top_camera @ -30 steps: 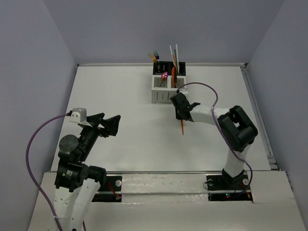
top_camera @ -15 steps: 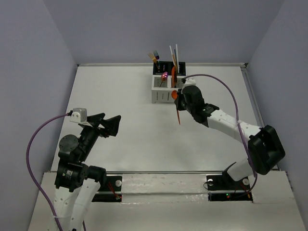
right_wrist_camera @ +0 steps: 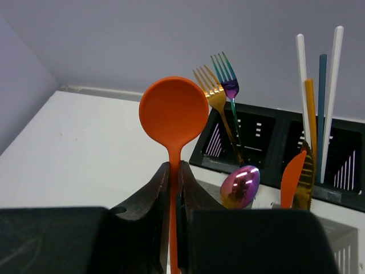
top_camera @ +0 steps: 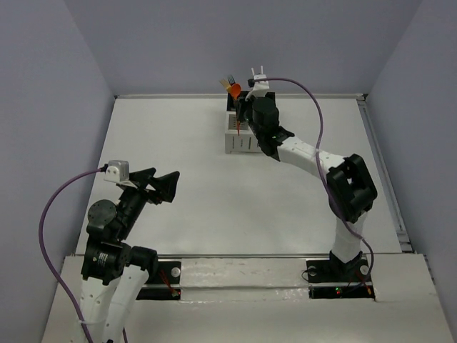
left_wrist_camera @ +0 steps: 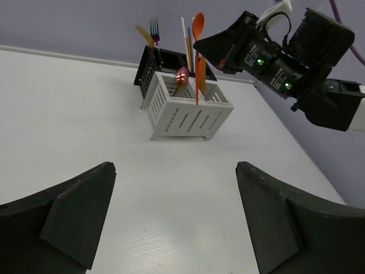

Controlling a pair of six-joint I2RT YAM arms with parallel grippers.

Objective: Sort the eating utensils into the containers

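The right fingers [right_wrist_camera: 153,197] are clamping the thin handle of an orange spoon [right_wrist_camera: 173,114]. They are holding it upright, round bowl on top, just above the caddy [top_camera: 238,141] at the far side of the surface [top_camera: 178,143]. From the left wrist view the spoon is hanging over the compartments rather than standing in one. I cannot tell how far down its lower end is reaching.

Behind it, a gold fork [right_wrist_camera: 210,91] and a rainbow-tinted fork [right_wrist_camera: 224,68] are standing in one black compartment. White sticks [right_wrist_camera: 336,85] are poking up from the other, and a shiny spoon [right_wrist_camera: 239,185] is leaning in a white one.

The left fingers [left_wrist_camera: 74,220] are spread wide apart, gripping nothing and hovering over the near part of the surface, well apart from the caddy.

The orange spoon is looking light, stiff and smooth, probably plastic. Pinched on so narrow a stem, it could swivel or slide if it is knocked against a compartment wall. The grip just under the bowl seems a sensible one, since it is leaving the long handle free to go down first. My guess is that it is heading for the white compartment beside the shiny spoon.
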